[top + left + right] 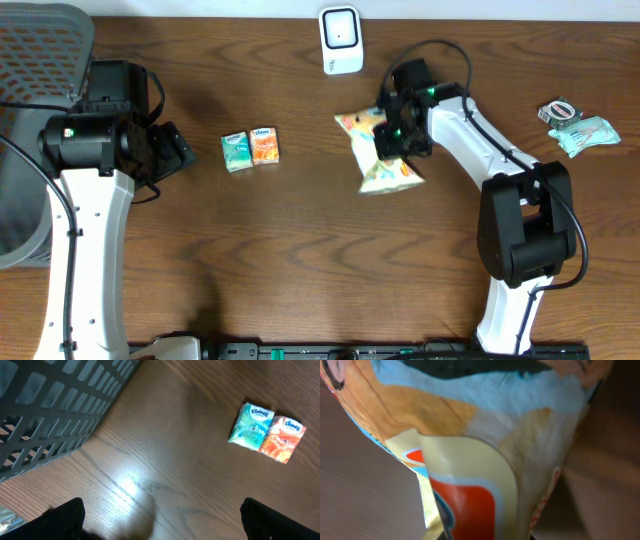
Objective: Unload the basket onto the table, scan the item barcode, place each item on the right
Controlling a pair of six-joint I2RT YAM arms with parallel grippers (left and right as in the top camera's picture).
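Crumpled snack bag [382,160] in yellow, orange and pale blue, right of centre on the wooden counter [300,250]. Lower end resting on the wood, upper end tucked under the right end effector [396,135]. Pinched there, jaws pressed together on the foil. Up close in the right wrist view, almost nothing but bag: pale-blue band across the top, orange patch at upper left, cream panel with a red shape below, creases running down the middle. Slivers of brown wood at the left and right edges of that view.

Beyond the bag, toward the far edge of the counter, a white scanner [341,40], apart from the bag and not touching it.

Left of the bag, near the middle of the counter, two small tissue packs side by side and touching: teal pack [236,152] on the left, orange pack [264,145] on the right. Same pair at the upper right of the left wrist view, lying flat.

At the far right, well apart from the bag, a pale-green packet [590,132] with a small round item [556,110] just beside it; too small to identify.

Left end effector [178,150] on the left side, over bare wood, left of the tissue packs. Spread wide, gripping nothing, dark fingertips [65,520] at both lower corners of the left wrist view.

Grey mesh basket [40,60] at the far left corner, its lattice wall filling the upper left of the left wrist view.
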